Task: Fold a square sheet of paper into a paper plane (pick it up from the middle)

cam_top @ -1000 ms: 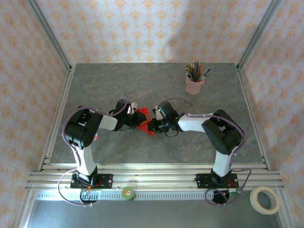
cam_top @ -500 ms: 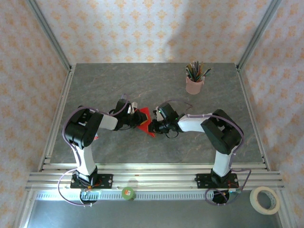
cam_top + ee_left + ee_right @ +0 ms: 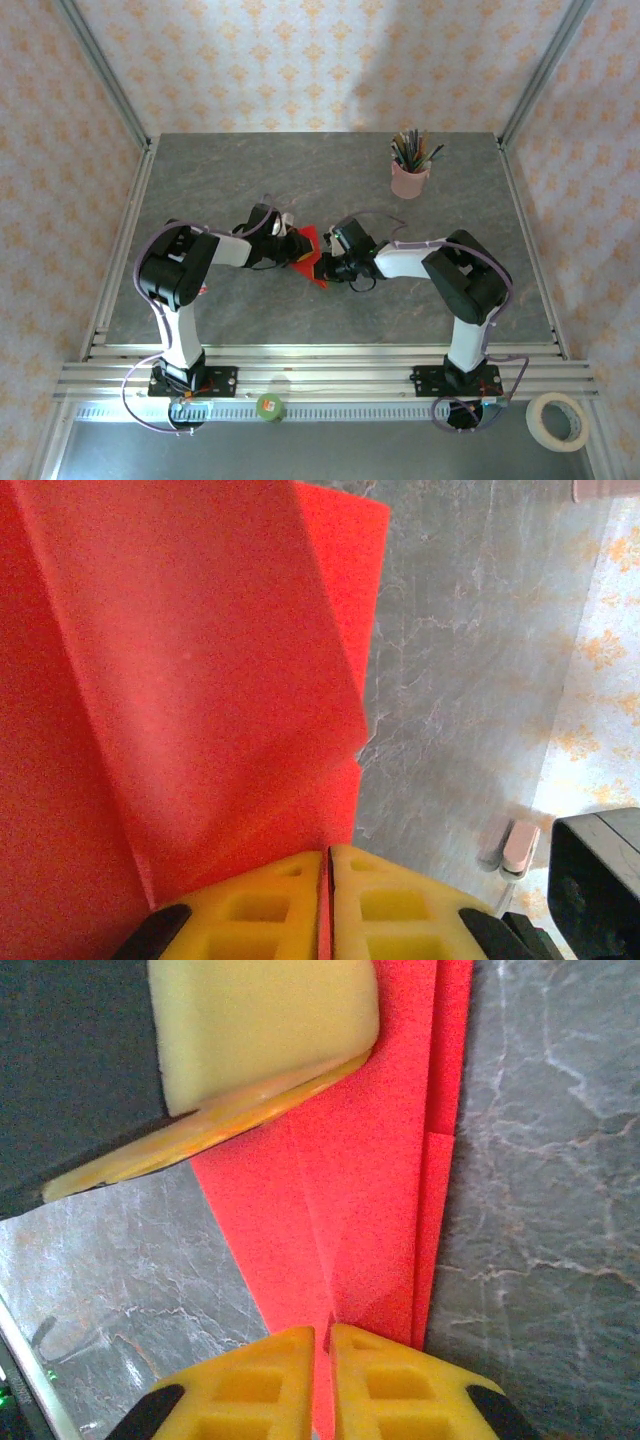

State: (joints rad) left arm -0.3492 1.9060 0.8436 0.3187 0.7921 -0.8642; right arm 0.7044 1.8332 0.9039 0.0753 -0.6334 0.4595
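Note:
The square sheet of paper (image 3: pixel 309 256) is bright red and folded into layered flaps with long creases, giving it a narrow pointed outline at the table's middle. My left gripper (image 3: pixel 296 247) is shut on one edge of it. In the left wrist view the yellow fingertips (image 3: pixel 290 880) of that gripper (image 3: pixel 327 856) pinch the red paper (image 3: pixel 190 680). My right gripper (image 3: pixel 325 264) is shut on the opposite side. In the right wrist view that gripper (image 3: pixel 322 1332) clamps the paper (image 3: pixel 370 1190) at a crease. The left gripper's pale finger pad (image 3: pixel 260 1030) presses the paper's far end.
A pink pencil cup (image 3: pixel 410 178) with several pencils stands at the back right of the grey marbled table (image 3: pixel 220 170). A tape roll (image 3: pixel 557 420) lies off the table at the front right, and a green roll (image 3: pixel 270 407) sits on the front rail.
The two grippers have edged slightly closer together over the paper, with the left wrist shifting a little right. Both stay shut on the paper.

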